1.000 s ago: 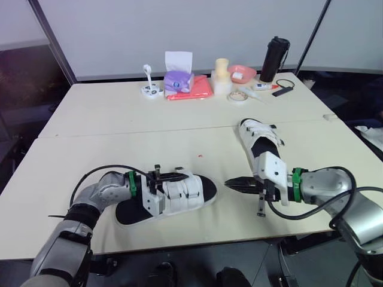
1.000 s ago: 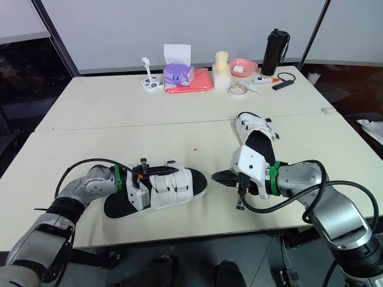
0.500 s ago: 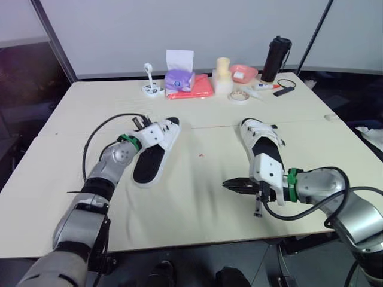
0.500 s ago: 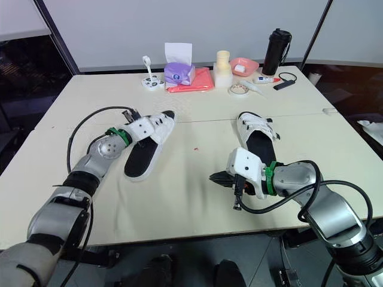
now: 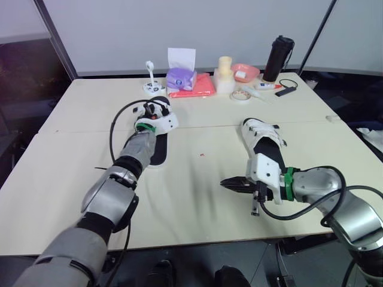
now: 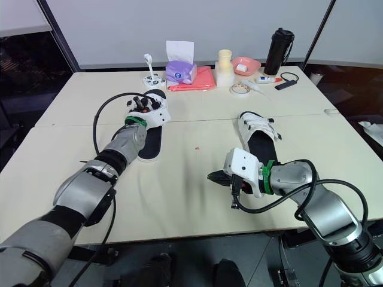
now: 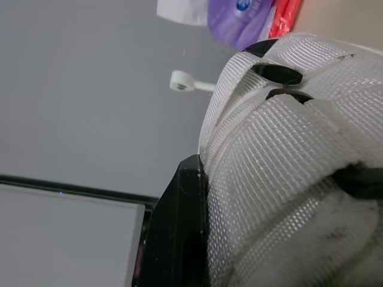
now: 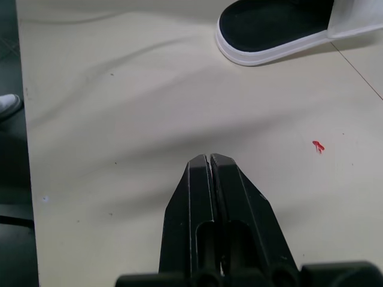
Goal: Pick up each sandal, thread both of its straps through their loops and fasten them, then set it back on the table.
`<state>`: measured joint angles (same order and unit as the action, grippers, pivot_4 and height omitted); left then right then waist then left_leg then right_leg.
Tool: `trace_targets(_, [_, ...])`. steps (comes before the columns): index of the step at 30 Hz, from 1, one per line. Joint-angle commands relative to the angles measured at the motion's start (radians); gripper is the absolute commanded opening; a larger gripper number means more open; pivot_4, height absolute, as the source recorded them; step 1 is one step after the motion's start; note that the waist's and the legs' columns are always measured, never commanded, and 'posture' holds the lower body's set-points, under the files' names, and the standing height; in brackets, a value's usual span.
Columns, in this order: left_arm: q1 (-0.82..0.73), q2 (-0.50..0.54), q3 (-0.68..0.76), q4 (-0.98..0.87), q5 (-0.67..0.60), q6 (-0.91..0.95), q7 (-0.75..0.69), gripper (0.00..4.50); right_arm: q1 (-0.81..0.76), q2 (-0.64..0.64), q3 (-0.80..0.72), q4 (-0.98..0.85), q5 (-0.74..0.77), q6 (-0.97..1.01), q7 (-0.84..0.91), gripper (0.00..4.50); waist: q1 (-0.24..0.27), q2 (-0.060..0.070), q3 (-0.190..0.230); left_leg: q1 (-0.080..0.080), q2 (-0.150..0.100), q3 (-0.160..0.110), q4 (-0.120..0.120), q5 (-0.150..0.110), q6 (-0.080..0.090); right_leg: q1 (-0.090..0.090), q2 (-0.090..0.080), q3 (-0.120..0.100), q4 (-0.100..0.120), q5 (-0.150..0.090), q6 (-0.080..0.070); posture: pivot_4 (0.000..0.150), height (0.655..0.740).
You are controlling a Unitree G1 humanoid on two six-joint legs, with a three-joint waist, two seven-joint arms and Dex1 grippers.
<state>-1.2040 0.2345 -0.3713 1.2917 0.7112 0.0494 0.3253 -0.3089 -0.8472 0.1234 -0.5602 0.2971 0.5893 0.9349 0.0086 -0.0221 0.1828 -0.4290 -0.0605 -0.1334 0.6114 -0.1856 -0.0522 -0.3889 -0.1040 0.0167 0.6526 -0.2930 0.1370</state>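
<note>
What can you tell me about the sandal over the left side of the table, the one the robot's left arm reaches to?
The sandal has a black footbed, a white sole edge and wide white straps of coarse woven webbing, with black loops showing among them. It seems to be held up off the pale table, lengthwise away from the robot, strapped end farther off. The left claw grips it at the straps, one black finger pressed against the webbing.
</note>
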Motion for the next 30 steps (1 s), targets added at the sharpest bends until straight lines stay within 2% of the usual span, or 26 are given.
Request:
trace_targets(1, [-0.038,-0.031,0.02,-0.006,-0.048,0.042,-0.031,0.07,0.0,-0.004,-0.007,-0.019,-0.005,-0.017,-0.005,0.0,0.004,0.0,0.0,0.0,0.0,0.0,0.0,0.0,0.0,0.0,0.0,0.0,0.0,0.0,0.0,0.15,0.74])
trace_targets(7, [-0.024,-0.051,0.021,-0.013,-0.094,0.079,-0.116,0.07,0.009,-0.003,-0.006,-0.022,-0.011,-0.02,-0.008,0.0,0.003,0.0,0.0,0.0,-0.001,0.0,0.0,0.0,0.0,0.0,-0.001,0.0,0.0,0.0,0.0,0.15,0.74])
trace_targets(18, [-0.001,-0.049,-0.031,-0.003,-0.084,0.101,-0.185,0.07,0.004,0.002,0.011,-0.014,-0.025,-0.03,-0.011,0.0,0.001,0.0,0.0,0.0,-0.001,0.0,0.0,0.0,0.0,0.0,-0.001,0.0,0.0,0.0,0.0,0.15,0.74])
trace_targets(19, [0.004,-0.051,-0.034,-0.006,-0.084,0.103,-0.192,1.07,0.004,0.002,0.011,-0.013,-0.026,-0.031,-0.011,0.0,0.0,0.0,0.0,0.0,-0.001,0.0,0.0,0.0,0.0,0.0,-0.001,0.0,0.0,0.0,0.0,0.15,0.74])
trace_targets(21, [0.017,-0.052,-0.039,-0.013,-0.085,0.101,-0.211,1.79,0.004,0.003,0.013,-0.013,-0.027,-0.03,-0.013,0.0,0.0,0.0,0.0,0.0,-0.001,0.0,0.0,0.0,0.0,0.0,-0.001,0.0,0.0,0.0,0.0,0.15,0.74])
trace_targets(23, [0.038,-0.05,-0.05,-0.033,-0.086,0.084,-0.236,2.97,0.005,0.002,0.014,-0.013,-0.029,-0.03,-0.014,0.0,0.0,0.0,0.0,0.0,-0.001,0.0,0.0,0.0,0.0,0.0,-0.001,0.0,0.0,0.0,0.0,0.15,0.74])
trace_targets(26, [0.081,-0.044,-0.062,-0.101,-0.093,0.096,-0.314,4.39,0.008,0.0,0.011,-0.014,-0.028,-0.031,-0.014,0.0,0.003,0.001,-0.001,0.001,0.0,0.0,0.001,0.0,0.0,0.001,-0.001,0.0,0.001,0.0,0.0,0.15,0.74])
trace_targets(30, [0.21,0.011,-0.07,-0.364,-0.108,0.173,-0.5,4.45,0.005,0.002,0.015,-0.01,-0.029,-0.033,-0.013,0.0,0.003,0.003,-0.002,0.002,0.0,0.001,0.001,0.0,0.0,0.003,-0.001,0.001,0.0,0.0,0.0,0.15,0.74])
